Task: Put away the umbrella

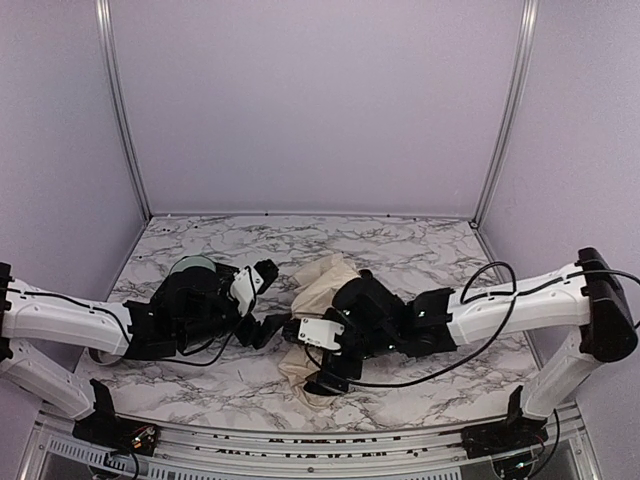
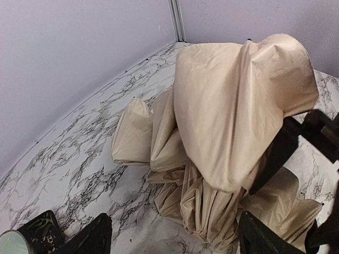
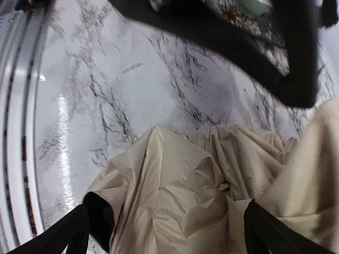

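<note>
One marbled worktop (image 1: 420, 250) is filling the lower half of the overhead view, enclosed by lilac walls. Two white and black arms are reaching inward over it: the left arm (image 1: 60, 320) from the left edge of the frame, the right arm (image 1: 520, 300) from the right edge, with one black cable (image 1: 480, 350) looping beneath it.

One umbrella (image 1: 325, 280) is lying on the worktop at the centre of that view, between the two wrists. It is showing as a crumpled heap of cream-beige fabric, and the right arm's wrist is covering part of it. Its shaft and handle are not showing.

The left gripper (image 2: 175, 238) is standing wide open at the bottom of its wrist view, holding nothing, with the fabric heap rising just ahead of it. The right gripper (image 3: 167, 211) is also standing wide open, with folds of fabric lying between the fingers (image 3: 74, 233) but not being pinched.

One pale green round thing (image 1: 195, 265) is sitting left of centre behind the left wrist; what it is cannot be told.
</note>
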{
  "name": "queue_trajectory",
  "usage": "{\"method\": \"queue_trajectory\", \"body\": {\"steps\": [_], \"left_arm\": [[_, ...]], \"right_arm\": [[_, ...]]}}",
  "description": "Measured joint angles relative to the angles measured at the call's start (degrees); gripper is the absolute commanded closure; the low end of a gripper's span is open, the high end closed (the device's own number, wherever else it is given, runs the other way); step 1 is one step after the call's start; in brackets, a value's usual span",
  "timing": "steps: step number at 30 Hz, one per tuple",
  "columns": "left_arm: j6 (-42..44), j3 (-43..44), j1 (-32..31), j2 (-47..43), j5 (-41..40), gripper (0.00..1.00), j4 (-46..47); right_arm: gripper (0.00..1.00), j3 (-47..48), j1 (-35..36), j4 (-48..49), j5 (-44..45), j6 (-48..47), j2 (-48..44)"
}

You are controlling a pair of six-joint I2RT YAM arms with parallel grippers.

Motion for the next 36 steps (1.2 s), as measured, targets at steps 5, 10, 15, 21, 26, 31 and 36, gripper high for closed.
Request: {"method": "queue_trajectory", "body": {"steps": [5, 10, 15, 21, 26, 31, 36], "left_arm": [[1.07, -0.02, -0.02, 0.0, 0.92, 0.25, 0.07], [1.6, -1.31, -0.7, -0.7, 3.28, 0.29, 0.07], [1.46, -3.21, -1.38, -0.98, 3.45, 0.3, -0.22], [1.57, -3.41, -2.21, -1.57, 3.15, 0.31, -0.22], [6.12, -3.37, -8.28, -1.53, 3.85, 0.26, -0.28], [9.97, -1.86, -11.1, 3.5, 6.82, 0.28, -1.16], [11.15, -1.01, -11.26, 6.25, 6.82, 0.29, -2.8]], "right_arm": [[0.0, 2.23, -0.07, -3.21, -9.81, -0.85, -13.22], [0.04, 5.88, -10.67, -2.47, -16.24, 0.55, -16.65], [0.27, 12.22, -23.93, -2.64, -18.6, 4.07, -5.73], [0.27, 5.92, -21.46, -0.9, -23.32, 6.01, 2.75], [0.24, 0.17, -13.27, 2.54, -21.22, 8.59, 10.27], [0.2, 0.22, -13.0, 3.39, -19.54, 9.35, 8.94], [0.13, 0.33, -13.49, -0.74, -20.65, 7.78, 0.22]]}}
